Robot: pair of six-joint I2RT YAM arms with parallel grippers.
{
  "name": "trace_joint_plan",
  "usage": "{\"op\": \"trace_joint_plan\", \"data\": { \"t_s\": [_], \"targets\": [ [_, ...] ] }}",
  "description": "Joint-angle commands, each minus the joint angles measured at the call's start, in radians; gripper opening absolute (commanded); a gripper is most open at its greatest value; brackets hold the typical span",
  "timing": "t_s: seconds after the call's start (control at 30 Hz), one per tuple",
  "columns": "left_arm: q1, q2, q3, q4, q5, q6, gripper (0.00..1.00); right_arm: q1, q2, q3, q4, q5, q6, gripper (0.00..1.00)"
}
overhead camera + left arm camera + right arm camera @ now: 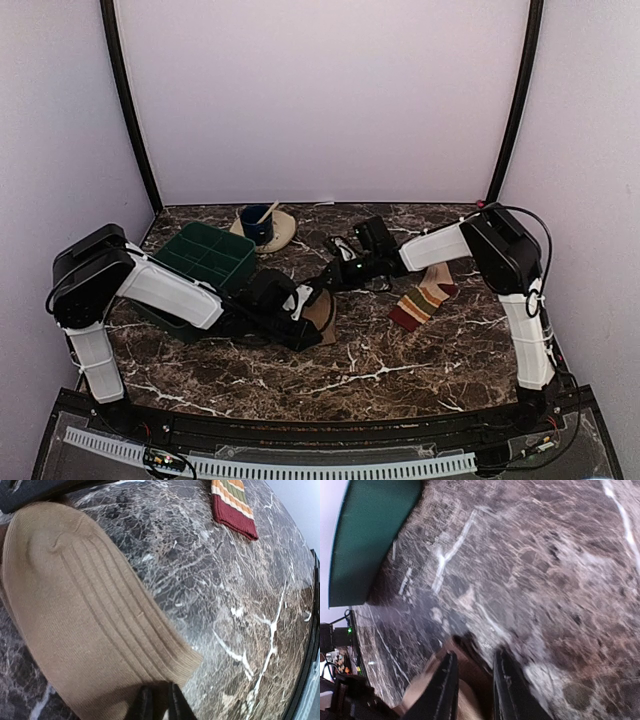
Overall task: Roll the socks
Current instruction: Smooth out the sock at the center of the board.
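Overhead view: both arms reach inward and meet over the plain tan sock (324, 314), which lies near the middle of the marble table (400, 372). The left gripper (308, 318) comes at it from the left and the right gripper (325, 286) from behind. In the left wrist view we see the sock's ribbed fabric spread on the marble, with its cuff edge running down to the fingertips (146, 706). The jaws stand a narrow gap apart with tan fabric between them; we cannot tell whether they pinch it. The right wrist view is blurred. Its fingers (448, 687) stand somewhat wider apart, with tan fabric in and below the gap, and here too we cannot tell whether the sock is gripped. The striped sock (422, 298) lies flat to the right, apart from the tan one. Bare marble separates the two, its dark red cuff points toward the near edge, and its other end lies just beside the right arm's white link. A broad band of marble runs from both socks to the near table edge. The green tray (215, 246) bounds the left side, close against the left forearm. Behind it, a blue cup (257, 224) on a tan saucer (284, 236) stands near the back wall.
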Motion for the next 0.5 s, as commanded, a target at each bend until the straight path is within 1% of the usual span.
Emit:
{"op": "trace_joint_plan", "data": {
  "t_s": [0.0,0.07,0.1,0.2,0.37,0.47],
  "targets": [
    [0.003,-0.072,-0.035,-0.031,-0.009,-0.024,0.25,-0.011,-0.076,-0.038,-0.055,0.104,-0.074,0.3],
    [0.006,-0.102,-0.032,-0.017,-0.005,-0.031,0.33,-0.001,-0.121,-0.065,-0.074,0.147,-0.112,0.36],
    [0.007,-0.121,-0.03,-0.014,-0.008,-0.035,0.36,0.004,-0.144,-0.077,-0.088,0.176,-0.134,0.4],
    [0.01,-0.188,-0.037,-0.01,-0.032,-0.041,0.41,0.032,-0.211,-0.123,-0.121,0.279,-0.201,0.47],
    [0.017,-0.319,-0.093,-0.006,-0.098,-0.057,0.46,0.093,-0.323,-0.217,-0.145,0.438,-0.294,0.51],
    [0.019,-0.4,-0.145,-0.026,-0.176,-0.071,0.51,0.152,-0.383,-0.263,-0.161,0.545,-0.354,0.52]
  ]
}}
